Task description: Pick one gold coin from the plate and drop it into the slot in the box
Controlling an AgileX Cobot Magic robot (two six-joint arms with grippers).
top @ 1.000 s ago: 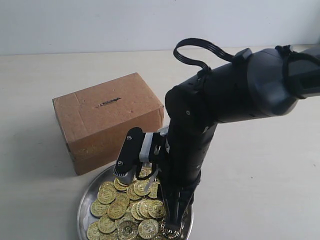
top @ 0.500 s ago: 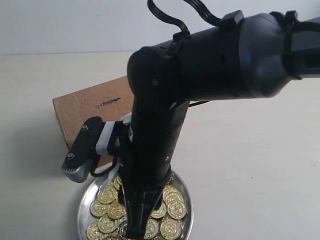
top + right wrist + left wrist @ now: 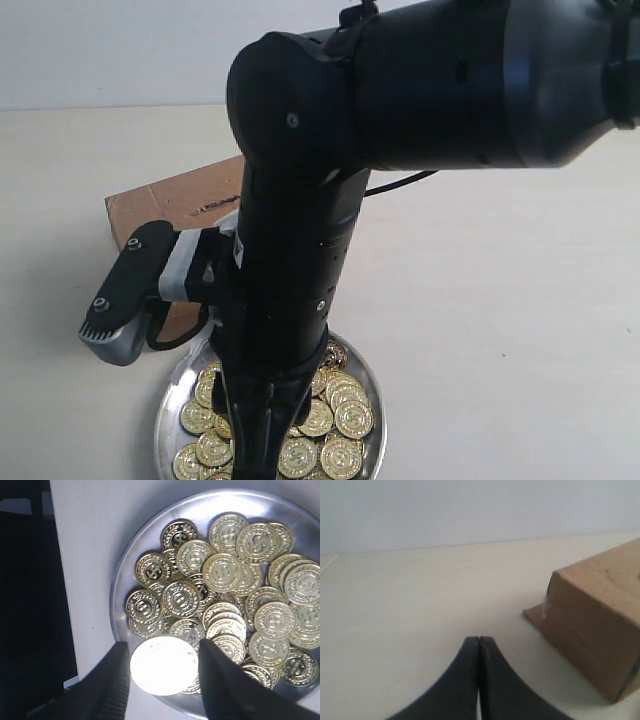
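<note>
The right tool (image 3: 164,644) grasps one coin (image 3: 164,669) by its rim above the plate (image 3: 119,577), likely for edgewise insertion into the box (image 3: 165,205) (left tool (image 3: 479,641) clenched, empty, moving).

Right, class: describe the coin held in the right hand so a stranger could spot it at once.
Find the round silver plate heaped with gold coins. At its rim the right hand grips one coin between two dark fingers. It alone glares almost white, its pattern washed out, while the rest show dollar signs.
</note>
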